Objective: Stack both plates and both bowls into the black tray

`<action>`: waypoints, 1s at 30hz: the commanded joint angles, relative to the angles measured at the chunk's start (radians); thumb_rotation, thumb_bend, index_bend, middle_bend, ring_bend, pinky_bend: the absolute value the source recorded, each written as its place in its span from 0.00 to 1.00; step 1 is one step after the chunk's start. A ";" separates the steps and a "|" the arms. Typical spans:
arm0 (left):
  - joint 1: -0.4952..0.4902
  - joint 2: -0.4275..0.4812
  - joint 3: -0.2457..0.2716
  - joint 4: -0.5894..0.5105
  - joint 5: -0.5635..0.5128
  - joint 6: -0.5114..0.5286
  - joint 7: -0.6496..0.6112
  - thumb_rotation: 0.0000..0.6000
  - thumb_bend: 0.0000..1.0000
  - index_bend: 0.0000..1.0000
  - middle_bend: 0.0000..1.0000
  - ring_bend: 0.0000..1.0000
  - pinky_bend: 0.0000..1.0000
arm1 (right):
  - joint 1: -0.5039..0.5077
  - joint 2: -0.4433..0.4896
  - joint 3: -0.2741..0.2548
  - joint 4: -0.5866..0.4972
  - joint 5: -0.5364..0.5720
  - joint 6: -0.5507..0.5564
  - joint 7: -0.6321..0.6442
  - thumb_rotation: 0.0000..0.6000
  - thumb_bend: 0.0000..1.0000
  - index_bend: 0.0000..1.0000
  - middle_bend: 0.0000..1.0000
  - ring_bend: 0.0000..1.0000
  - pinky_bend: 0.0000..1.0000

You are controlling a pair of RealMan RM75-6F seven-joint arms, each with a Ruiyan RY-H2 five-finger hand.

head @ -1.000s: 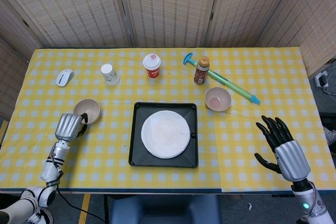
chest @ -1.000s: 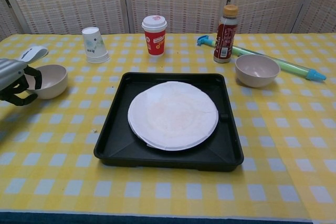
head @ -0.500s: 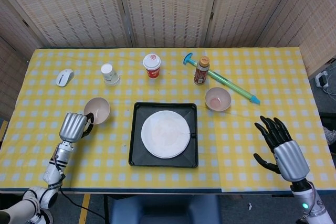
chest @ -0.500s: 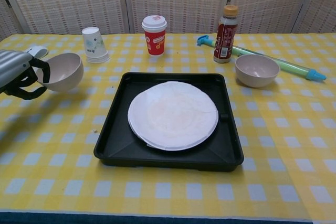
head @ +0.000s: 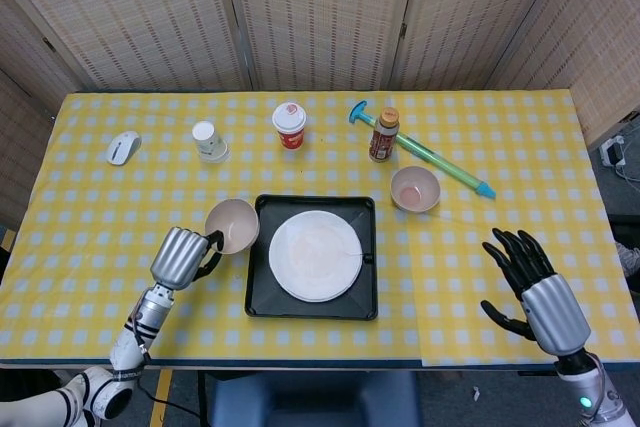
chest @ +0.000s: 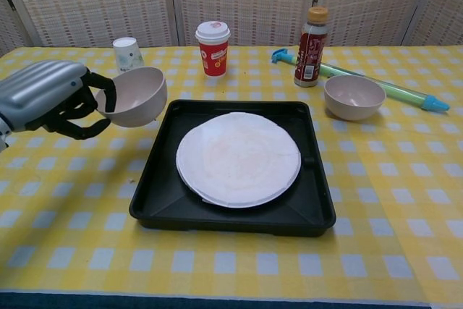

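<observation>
So the left hand (chest: 54, 99) has one bowl (chest: 135, 96) pinched by the rim and lifted off the table, tilted so the opening faces a bit toward the hand, hanging just beside the left edge of the black tray (chest: 152, 182). Makes sense to me: gripping the rim lets it carry the bowl over the tray's lip and set it down on top of what's inside. The plates (chest: 239, 158) are lying in the middle of the tray, and from the chest view you can see a second edge peeking out underneath, so I'd guess both are stacked there already. That'd leave just the bowls. The other bowl (head: 414, 188) sits on the yellow checked cloth to the right of the tray, near the brown bottle (head: 384, 134), untouched. The right hand (head: 528, 282) is well off to the right with its fingers spread wide, holding nothing, looks like it's just parked. The carried bowl is a plain pale beige thing, smooth, shallow, slightly pinkish inside; looks light and easy to tip, so I'd level it before letting go.
</observation>
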 commanded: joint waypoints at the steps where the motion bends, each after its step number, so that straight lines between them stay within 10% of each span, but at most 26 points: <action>1: -0.025 0.002 -0.019 -0.094 -0.013 -0.033 0.074 1.00 0.46 0.65 1.00 0.99 1.00 | -0.004 0.006 -0.004 -0.003 -0.009 0.012 0.008 1.00 0.28 0.00 0.00 0.00 0.00; 30: -0.148 -0.294 -0.042 0.072 -0.039 -0.148 0.185 1.00 0.46 0.65 1.00 0.99 1.00 | -0.054 0.051 0.003 -0.010 -0.029 0.131 0.076 1.00 0.28 0.00 0.00 0.00 0.00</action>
